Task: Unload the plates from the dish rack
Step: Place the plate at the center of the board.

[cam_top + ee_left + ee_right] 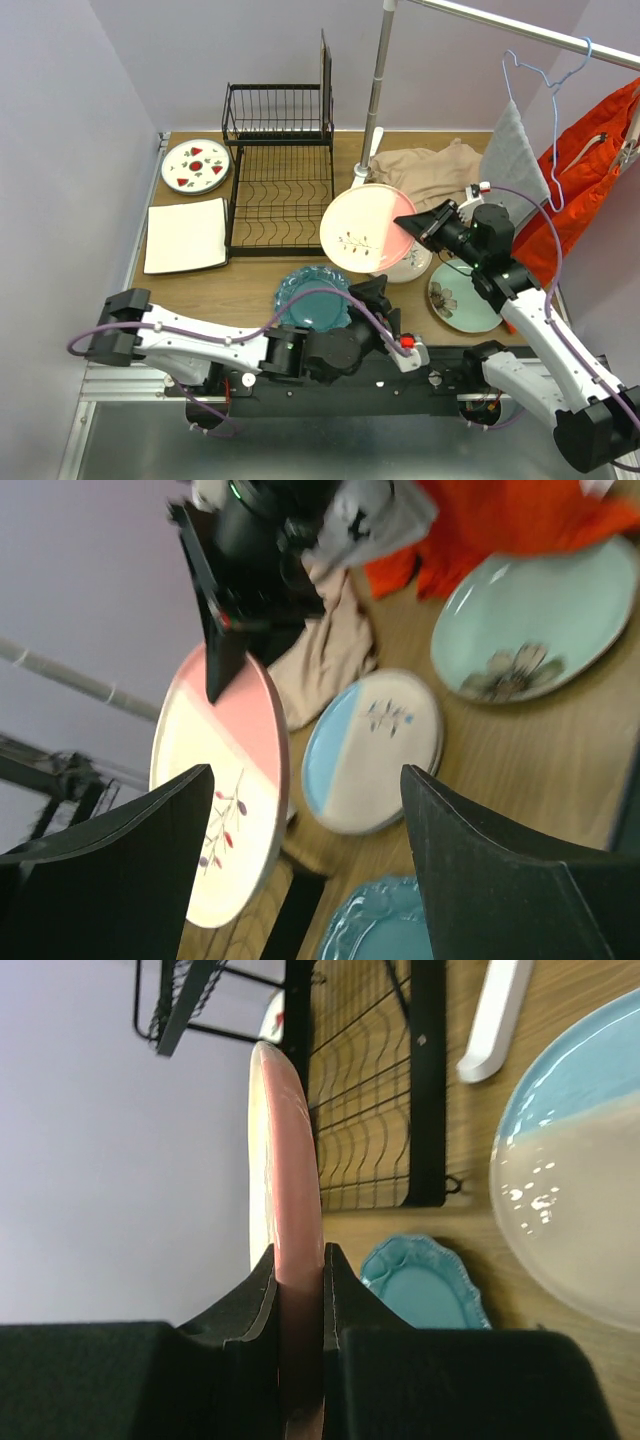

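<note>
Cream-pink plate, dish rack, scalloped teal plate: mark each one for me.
cream-pink plate (352, 232), top external view, cream half of its face
dish rack (281, 200), top external view, lower tray's wavy dividers
scalloped teal plate (303, 296), top external view, its bare centre

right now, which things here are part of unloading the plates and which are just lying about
Job: dish rack, cream-pink plate in the right gripper, cream-blue plate, teal scalloped plate, pale green floral plate, red-fruit plate, square plate.

Lying about: clothes rail, beige cloth, grey towel, orange garment, blue hanger.
</note>
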Available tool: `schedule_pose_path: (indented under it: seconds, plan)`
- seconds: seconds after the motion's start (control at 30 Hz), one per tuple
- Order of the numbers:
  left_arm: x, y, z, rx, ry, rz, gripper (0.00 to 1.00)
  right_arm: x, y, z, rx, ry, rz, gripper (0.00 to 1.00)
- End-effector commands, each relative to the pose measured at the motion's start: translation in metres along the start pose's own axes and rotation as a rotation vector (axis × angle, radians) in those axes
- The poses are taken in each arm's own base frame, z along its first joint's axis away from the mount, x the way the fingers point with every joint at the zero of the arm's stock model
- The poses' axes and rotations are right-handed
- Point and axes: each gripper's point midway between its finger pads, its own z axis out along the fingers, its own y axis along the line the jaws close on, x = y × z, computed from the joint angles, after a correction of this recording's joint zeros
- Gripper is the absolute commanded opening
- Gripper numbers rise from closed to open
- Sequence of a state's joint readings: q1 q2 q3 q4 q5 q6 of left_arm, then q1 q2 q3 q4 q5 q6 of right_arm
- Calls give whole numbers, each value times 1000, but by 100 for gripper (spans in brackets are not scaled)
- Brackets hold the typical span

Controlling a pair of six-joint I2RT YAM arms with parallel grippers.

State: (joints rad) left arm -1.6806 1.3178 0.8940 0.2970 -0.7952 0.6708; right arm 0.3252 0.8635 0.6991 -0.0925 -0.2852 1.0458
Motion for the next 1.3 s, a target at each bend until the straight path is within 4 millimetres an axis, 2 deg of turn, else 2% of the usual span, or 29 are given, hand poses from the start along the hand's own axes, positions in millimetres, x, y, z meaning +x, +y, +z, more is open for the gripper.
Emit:
schedule_pose_path:
  seconds: [0.0, 0.03, 0.07, 0.17, 0.2, 0.23, 0.27, 0.3, 0.33, 0.4, 0.43, 0.5, 0.57, 0.67, 0.77, 0.8, 0.83, 0.87, 0.9, 0.93, 1.0, 1.1, 1.27]
  plan:
    - [-50, 49, -19, 65, -240, -326, 84, -43, 15, 4, -35, -209, -56, 1]
    - [-56, 56, -20, 79, -276, -357, 84, -42, 5, 6, -8, -216, -61, 1]
    - [-54, 79, -21, 39, -294, -428, 84, -43, 0, 7, 7, -224, -86, 1]
    - [-59, 113, -21, 14, -357, -576, 84, -45, -20, 9, 69, -256, -115, 1]
    - [-48, 133, -15, -30, -346, -618, 84, -48, -25, 10, 91, -274, -126, 1]
    - [-58, 146, -16, -14, -387, -655, 84, -48, -29, 11, 101, -270, -137, 1]
    - [-55, 153, -14, -9, -381, -679, 84, -49, -36, 13, 128, -282, -151, 1]
    - [-42, 175, -9, -55, -366, -733, 84, -49, -44, 16, 153, -279, -154, 1]
    - [-44, 184, -10, -48, -383, -749, 84, -47, -49, 18, 168, -272, -156, 1]
    - [-26, 201, -5, -68, -356, -832, 84, -44, -60, 22, 200, -263, -157, 1]
    - [-7, 222, -3, -92, -346, -849, 84, -44, -62, 23, 204, -260, -161, 1]
    - [8, 233, -5, -65, -356, -888, 84, -46, -68, 24, 226, -270, -178, 1]
    - [38, 246, -6, -123, -313, -968, 84, -49, -70, 22, 239, -286, -192, 1]
    - [50, 252, -12, -190, -305, -938, 84, -58, -72, 16, 261, -334, -226, 1]
    - [62, 257, -28, -269, -306, -894, 84, -63, -77, 11, 289, -368, -246, 1]
    - [59, 265, -39, -307, -333, -874, 84, -62, -79, 11, 292, -363, -251, 1]
    - [73, 266, -42, -365, -302, -872, 84, -59, -79, 13, 288, -345, -248, 1]
    - [77, 267, -46, -390, -295, -849, 84, -55, -83, 19, 294, -317, -250, 1]
    - [76, 271, -54, -419, -315, -832, 84, -50, -80, 23, 276, -279, -254, 1]
    - [84, 267, -54, -430, -303, -825, 84, -48, -81, 26, 278, -263, -254, 1]
    - [88, 271, -56, -460, -284, -811, 84, -51, -87, 29, 308, -274, -252, 1]
    - [86, 275, -59, -470, -284, -806, 83, -56, -97, 29, 350, -304, -243, 1]
    - [84, 272, -63, -480, -298, -800, 84, -53, -100, 34, 350, -283, -234, 1]
